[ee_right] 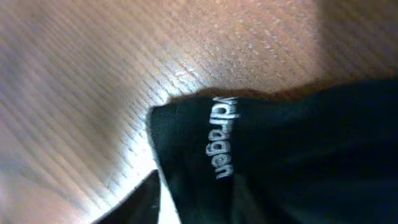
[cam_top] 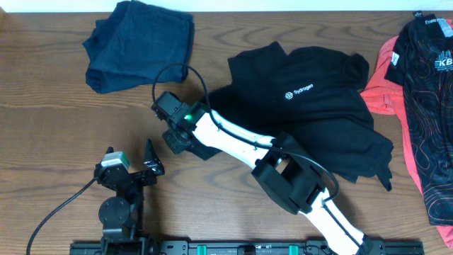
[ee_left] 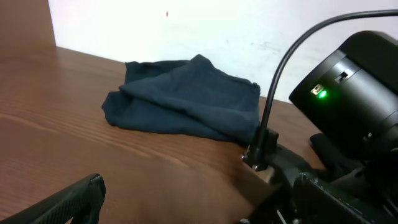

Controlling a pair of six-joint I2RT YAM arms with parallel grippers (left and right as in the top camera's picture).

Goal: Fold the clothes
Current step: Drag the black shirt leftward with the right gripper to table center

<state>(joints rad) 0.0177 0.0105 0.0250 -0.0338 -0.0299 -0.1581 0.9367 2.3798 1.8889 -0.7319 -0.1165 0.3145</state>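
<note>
Hiding shirt (cam_top: 318,117) edge, R gripper (cam_top: 175,142), jaws unclear

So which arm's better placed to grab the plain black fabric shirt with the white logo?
Right. The right gripper sits at the black shirt's left edge; the left gripper hangs over bare wooden table.

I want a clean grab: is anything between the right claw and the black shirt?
Nothing visible does. The right claw sits at the black shirt's left edge, and the wrist view shows only its sleeve on bare table.

Black shirt (cam_top: 311,106), white logo; navy garment (cam_top: 138,44).
</note>
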